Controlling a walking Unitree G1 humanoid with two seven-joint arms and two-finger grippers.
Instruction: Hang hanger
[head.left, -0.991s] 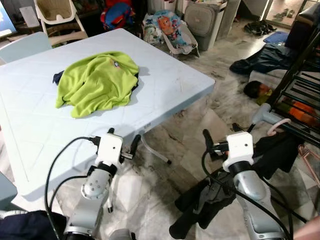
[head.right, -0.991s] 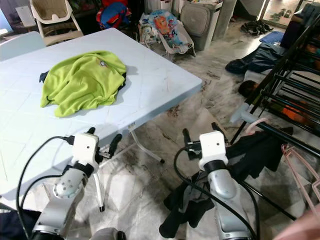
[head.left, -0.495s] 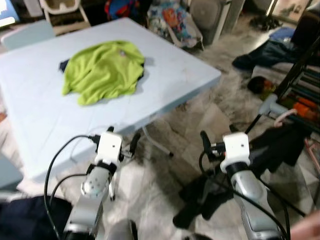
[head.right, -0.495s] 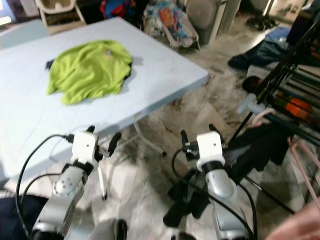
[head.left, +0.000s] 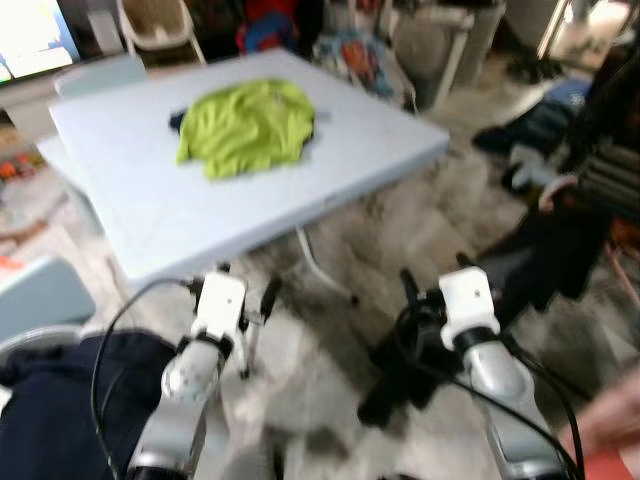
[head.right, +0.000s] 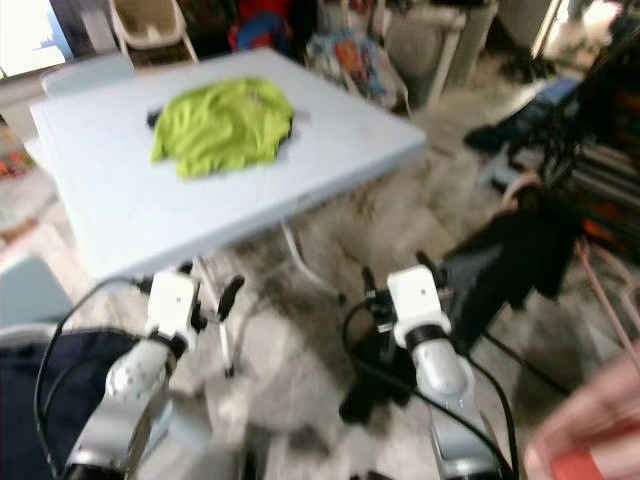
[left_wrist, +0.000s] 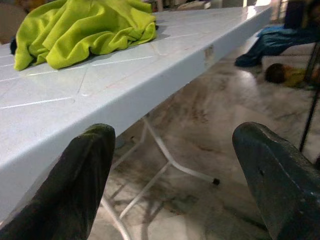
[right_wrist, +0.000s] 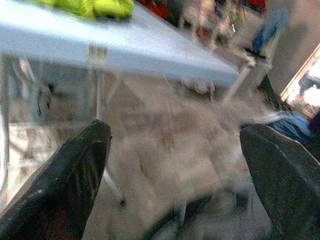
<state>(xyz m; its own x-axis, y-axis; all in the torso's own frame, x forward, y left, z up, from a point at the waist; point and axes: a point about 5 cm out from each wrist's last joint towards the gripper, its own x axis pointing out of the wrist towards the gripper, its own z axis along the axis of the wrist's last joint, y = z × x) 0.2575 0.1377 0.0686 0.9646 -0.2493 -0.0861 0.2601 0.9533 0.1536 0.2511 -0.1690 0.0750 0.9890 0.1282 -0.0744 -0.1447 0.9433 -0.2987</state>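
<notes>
Carrying nothing, I have both arms out low in front of me. My left gripper (head.left: 247, 300) sits just below the near edge of the table (head.left: 150, 215) and my right gripper (head.left: 435, 288) hangs over dark clothing on the marble floor (head.right: 330, 250) beside it. The 2 fingers of each stand wide apart with only air between them; in the left wrist view the table's edge and its folding leg (left_wrist: 165, 160) show through the gap. I judge the arms are held forward like this for travel, not for a grasp, since nothing lies within reach of either.

A lime-green shirt (head.left: 248, 125) lies crumpled on the tabletop, well apart from both grippers, with something dark tucked under its left edge.

The hanger itself is hard to place. Off to my right stands a dark rack (head.right: 600, 130) with black garments (head.right: 520, 245) draped low on it, but motion blur smears that whole side, and I cannot pick out a hanger among the shapes there. A blurred pinkish shape (head.right: 580, 450) cuts into the lower right corner; probably a person's hand. The right wrist view is too smeared to add anything.
</notes>
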